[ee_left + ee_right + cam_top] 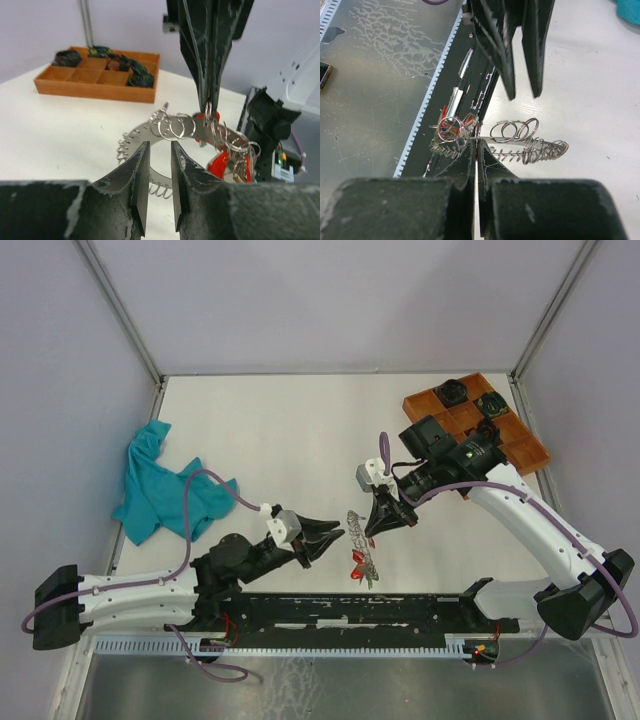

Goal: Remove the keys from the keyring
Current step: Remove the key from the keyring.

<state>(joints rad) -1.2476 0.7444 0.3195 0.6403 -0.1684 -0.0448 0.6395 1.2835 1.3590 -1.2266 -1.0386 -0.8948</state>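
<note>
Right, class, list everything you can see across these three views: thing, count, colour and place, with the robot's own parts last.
keyring: one, silver, centre of the table
keys: several, exact count unclear, silver with red tags, bunched on the keyring
cloth: one, teal, crumpled on the table's left side
tray: one, orange-brown, compartmented, far right corner
dark items: about four, in the tray's compartments
table: one, white
left gripper: one, black, open beside the keyring
right gripper: one, black, shut on the keyring
</note>
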